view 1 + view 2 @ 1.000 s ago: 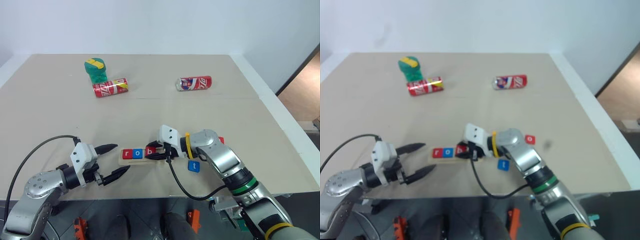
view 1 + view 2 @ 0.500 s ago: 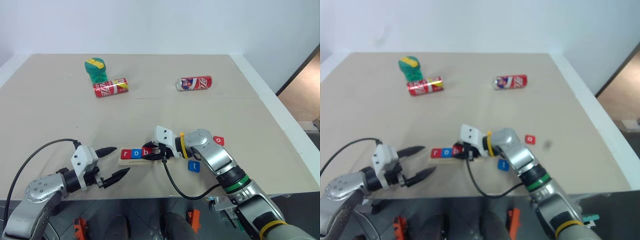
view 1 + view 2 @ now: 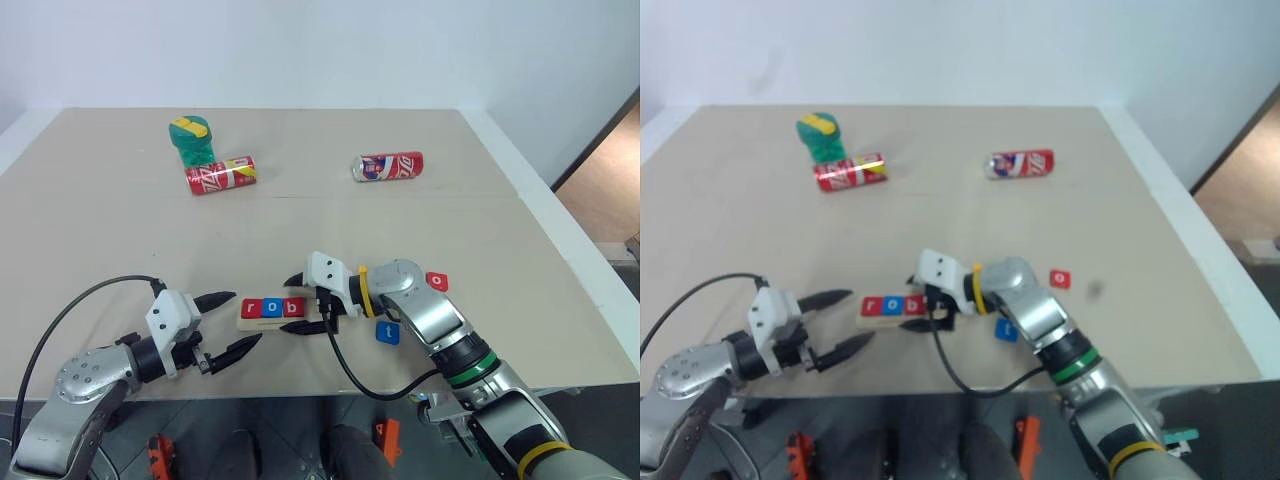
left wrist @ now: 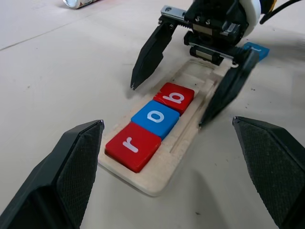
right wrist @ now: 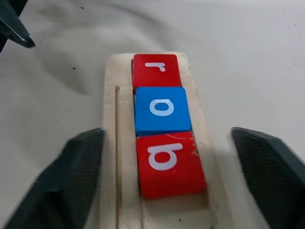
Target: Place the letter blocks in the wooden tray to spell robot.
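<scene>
Tray (image 3: 262,318) lies near the table's (image 3: 330,215) front edge, between the two grippers, with three blocks seated in a row from its left end: red r (image 4: 133,145), blue o (image 4: 155,118), red b (image 4: 173,97). Right gripper (image 4: 189,101) straddles the tray at the b with jaws spread wide, one finger each side, nothing held; b sits free in the groove and looks slightly skewed against the o in the right wrist view. Left gripper (image 3: 226,323) hangs wide open and empty just left of the tray's end. Still loose on the table: red o (image 3: 437,282) and blue t (image 3: 388,333), both right of the tray beside the right arm. Step in hand looks like the release of b. To do it well, lift the fingers straight up and clear before swinging away, so neither tip drags the tray or knocks b. Then the red o goes next, flush against b; t last.
</scene>
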### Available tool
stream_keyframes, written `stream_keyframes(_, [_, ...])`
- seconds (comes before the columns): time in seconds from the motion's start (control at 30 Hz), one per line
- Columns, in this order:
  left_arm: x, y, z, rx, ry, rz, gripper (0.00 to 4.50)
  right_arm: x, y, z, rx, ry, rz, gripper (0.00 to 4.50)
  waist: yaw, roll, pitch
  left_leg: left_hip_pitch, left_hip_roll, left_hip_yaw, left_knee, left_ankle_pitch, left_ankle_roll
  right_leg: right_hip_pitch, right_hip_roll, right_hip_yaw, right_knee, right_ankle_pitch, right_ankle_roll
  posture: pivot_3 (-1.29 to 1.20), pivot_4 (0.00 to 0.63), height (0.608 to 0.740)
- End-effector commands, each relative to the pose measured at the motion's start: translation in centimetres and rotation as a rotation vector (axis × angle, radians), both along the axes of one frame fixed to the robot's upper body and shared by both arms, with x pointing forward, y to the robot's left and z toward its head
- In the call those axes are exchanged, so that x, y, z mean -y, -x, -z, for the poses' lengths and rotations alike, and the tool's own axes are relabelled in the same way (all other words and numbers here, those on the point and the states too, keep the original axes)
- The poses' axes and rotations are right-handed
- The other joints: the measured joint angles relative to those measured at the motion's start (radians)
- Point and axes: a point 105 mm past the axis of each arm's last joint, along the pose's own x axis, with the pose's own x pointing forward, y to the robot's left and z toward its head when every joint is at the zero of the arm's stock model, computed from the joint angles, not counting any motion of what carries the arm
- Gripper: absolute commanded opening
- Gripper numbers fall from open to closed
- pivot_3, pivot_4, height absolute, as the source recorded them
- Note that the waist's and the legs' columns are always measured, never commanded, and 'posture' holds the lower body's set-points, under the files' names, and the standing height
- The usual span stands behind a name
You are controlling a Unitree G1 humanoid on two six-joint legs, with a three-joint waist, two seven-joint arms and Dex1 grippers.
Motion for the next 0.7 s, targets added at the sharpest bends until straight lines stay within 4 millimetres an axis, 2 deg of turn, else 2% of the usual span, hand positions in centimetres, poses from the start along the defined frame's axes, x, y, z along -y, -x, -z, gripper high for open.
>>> stream_keyframes(0.03, [0.3, 0.1, -0.6, 0.036, -0.013, 0.026, 4.5, -0.2, -0.7, -4.4, 0.075, -0.146, 0.052, 4.3, 0.0, 0.0, 0.0, 0.0, 0.0, 0.0, 0.0, 0.0, 0.0, 0.0, 0.0, 0.0, 0.0, 0.0, 0.0, 0.0, 0.15, 0.74])
stream_keyframes(0.1, [0.5, 0.2, -0.8, 0.042, -0.009, 0.043, 4.5, 0.8, -1.5, -6.4, 0.095, -0.216, 0.126, 4.3, 0.0, 0.0, 0.0, -0.001, 0.0, 0.0, 0.0, 0.0, 0.0, -0.001, 0.0, 0.0, 0.0, 0.0, 0.0, 0.0, 0.15, 0.74])
stream_keyframes(0.17, [1.1, 0.7, -0.9, 0.042, -0.015, 0.089, 4.5, 3.2, -2.6, -8.1, 0.097, -0.266, 0.223, 4.3, 0.001, 0.0, 0.0, -0.004, 0.0, 0.0, 0.001, 0.0, 0.0, -0.002, 0.0, 0.0, 0.0, 0.0, 0.001, 0.0, 0.15, 0.74])
stream_keyframes(0.23, [1.6, 1.2, -1.0, 0.036, -0.027, 0.137, 4.5, 5.9, -3.5, -8.7, 0.089, -0.278, 0.301, 4.3, 0.005, 0.0, 0.0, -0.005, -0.001, -0.001, 0.002, 0.0, 0.0, -0.003, -0.001, 0.0, 0.0, 0.001, 0.001, 0.0, 0.15, 0.74])
stream_keyframes(0.3, [2.1, 1.8, -1.1, 0.017, -0.031, 0.183, 4.5, 10.9, -4.9, -8.0, 0.091, -0.218, 0.435, 4.3, 0.008, 0.0, 0.0, -0.006, -0.003, -0.002, 0.002, 0.0, 0.0, -0.002, -0.003, -0.001, 0.0, 0.0, 0.002, 0.0, 0.15, 0.74])
stream_keyframes(0.37, [2.4, 2.1, -1.1, 0.011, -0.045, 0.215, 4.5, 14.9, -5.5, -7.1, 0.098, -0.146, 0.527, 4.3, 0.007, 0.0, 0.0, -0.007, -0.006, -0.001, 0.002, 0.0, 0.0, -0.002, -0.007, 0.0, 0.0, 0.0, 0.003, 0.0, 0.15, 0.74])
stream_keyframes(0.4, [2.6, 2.3, -1.1, 0.009, -0.049, 0.228, 4.5, 16.4, -5.5, -6.5, 0.102, -0.111, 0.544, 4.3, 0.005, 0.0, 0.0, -0.007, -0.007, 0.0, 0.002, 0.0, 0.0, -0.002, -0.008, 0.0, 0.0, -0.001, 0.004, 0.0, 0.15, 0.74])
stream_keyframes(0.47, [3.2, 2.4, -1.3, 0.004, -0.049, 0.251, 4.5, 21.6, -5.4, -4.0, 0.081, 0.039, 0.696, 4.3, 0.003, 0.0, 0.0, -0.007, -0.009, 0.0, 0.002, 0.0, 0.0, -0.002, -0.009, 0.0, -0.001, -0.003, 0.007, 0.0, 0.15, 0.74])
stream_keyframes(0.5, [3.3, 2.3, -1.4, 0.007, -0.049, 0.253, 4.5, 23.1, -5.1, -3.4, 0.053, 0.057, 0.768, 4.3, 0.003, 0.0, 0.0, -0.007, -0.01, 0.0, 0.002, -0.001, 0.001, -0.002, -0.01, 0.001, -0.001, -0.003, 0.007, 0.0, 0.15, 0.74])
stream_keyframes(0.53, [3.3, 2.1, -1.4, 0.012, -0.051, 0.25, 4.5, 23.6, -4.9, -3.3, 0.05, 0.044, 0.801, 4.3, 0.003, 0.0, 0.0, -0.007, -0.01, 0.0, 0.002, -0.001, 0.001, -0.002, -0.01, 0.001, 0.0, -0.003, 0.007, 0.0, 0.15, 0.74])
stream_keyframes(0.63, [3.1, 1.9, -1.4, 0.018, -0.058, 0.238, 4.5, 23.3, -4.4, -3.8, 0.083, -0.02, 0.853, 4.3, -0.009, 0.002, 0.0, -0.006, -0.009, 0.001, 0.002, -0.002, 0.003, -0.003, -0.008, 0.003, 0.0, -0.003, 0.007, 0.0, 0.15, 0.74])
stream_keyframes(0.7, [3.0, 1.8, -1.3, 0.018, -0.062, 0.232, 4.5, 23.6, -4.2, -4.1, 0.109, -0.07, 0.955, 4.3, -0.014, 0.002, 0.0, -0.005, -0.007, 0.0, 0.002, -0.002, 0.003, -0.002, -0.005, 0.004, 0.0, -0.002, 0.007, 0.0, 0.15, 0.74])
